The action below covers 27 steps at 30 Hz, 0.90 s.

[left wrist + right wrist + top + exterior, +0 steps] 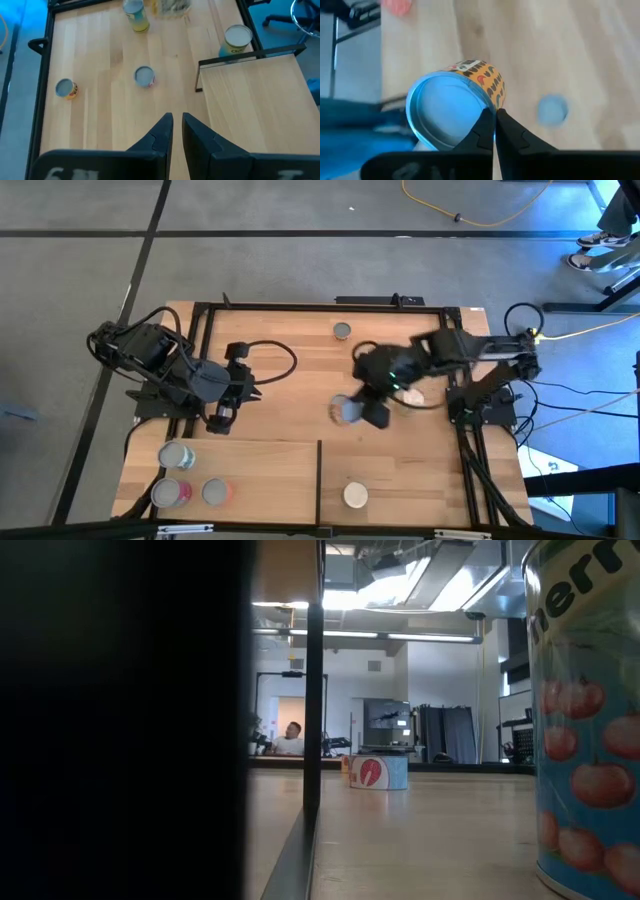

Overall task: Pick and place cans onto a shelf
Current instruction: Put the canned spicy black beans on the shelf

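My right gripper [364, 412] hangs over the middle of the table, shut on a can [450, 110] with a silver top and a yellow-orange label. My left gripper [177, 118] waits over the table's left side [222, 420], fingers nearly together, touching nothing. The shelf [270, 480] is a raised light-wood board at the near left. Three cans stand on it [176, 455] [171, 493] [215, 492]. A cream-topped can [356, 496] stands on the table just right of the shelf. Another can [342, 331] stands near the far edge. My right gripper pinches the can's top rim [486, 106] between its two fingertips, on the side of the rim nearest the wrist. The fingers slant down at it from the table's right. The can hangs tilted from the fingertips, top face toward the wrist camera, lifted clear of the table.
A black frame [200, 360] runs around the tabletop. In the left wrist view a red-labelled can [144, 76] stands mid-table, with bare wood around it. In the low view the shelf's black post [313, 720] and the cream-topped can [590, 740] stand close to the camera. A cable [275, 365] loops behind the left gripper.
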Each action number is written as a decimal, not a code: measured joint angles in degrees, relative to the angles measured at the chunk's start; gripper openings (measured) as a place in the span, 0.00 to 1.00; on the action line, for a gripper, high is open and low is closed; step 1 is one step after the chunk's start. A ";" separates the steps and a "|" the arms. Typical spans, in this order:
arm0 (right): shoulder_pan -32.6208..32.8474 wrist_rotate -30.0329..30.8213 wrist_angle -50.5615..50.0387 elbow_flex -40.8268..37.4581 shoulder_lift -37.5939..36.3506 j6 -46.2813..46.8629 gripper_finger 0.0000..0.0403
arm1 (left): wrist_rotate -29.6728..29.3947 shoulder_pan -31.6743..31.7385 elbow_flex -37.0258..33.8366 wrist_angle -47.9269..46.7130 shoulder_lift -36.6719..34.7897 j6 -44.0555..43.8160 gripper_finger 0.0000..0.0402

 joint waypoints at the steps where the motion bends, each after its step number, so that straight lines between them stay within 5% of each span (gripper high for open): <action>1: -1.27 -0.43 1.46 0.02 0.72 -1.63 0.01 | -0.02 0.00 0.00 0.00 0.00 0.02 0.08; 10: -10.43 -0.61 12.19 0.00 8.30 -11.88 0.01 | 0.00 0.02 0.00 -0.22 0.00 0.02 0.08; 27: -15.99 12.41 24.37 -0.07 17.57 -14.63 0.01 | 0.28 0.04 0.00 -7.48 0.00 4.59 0.08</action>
